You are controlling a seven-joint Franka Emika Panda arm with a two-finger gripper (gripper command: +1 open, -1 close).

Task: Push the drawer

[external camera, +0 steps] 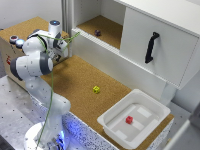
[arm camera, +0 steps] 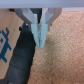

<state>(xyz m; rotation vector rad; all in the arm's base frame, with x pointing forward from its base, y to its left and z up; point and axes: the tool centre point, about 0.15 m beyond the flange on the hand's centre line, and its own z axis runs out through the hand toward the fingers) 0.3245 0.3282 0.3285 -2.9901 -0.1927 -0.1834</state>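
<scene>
The low wooden box [external camera: 6,50] with coloured round buttons [external camera: 14,38] stands at the exterior view's far left, mostly hidden behind my arm. In the wrist view a light-brown wooden face with blue marks [arm camera: 6,42] and a dark strip [arm camera: 22,60] beside it lie close to my fingers; this looks like the drawer's front, and I cannot tell how far out it stands. My gripper [external camera: 61,50] [arm camera: 40,41] points down at the cork next to the box. Its pale fingers [arm camera: 36,32] are pressed together and hold nothing.
A large white cabinet with an open cork shelf [external camera: 102,27] and a door with a black handle [external camera: 151,47] stands behind. A white tub [external camera: 134,117] holds a red cube [external camera: 129,120]. A yellow cube [external camera: 96,89] lies on the cork table [external camera: 75,82].
</scene>
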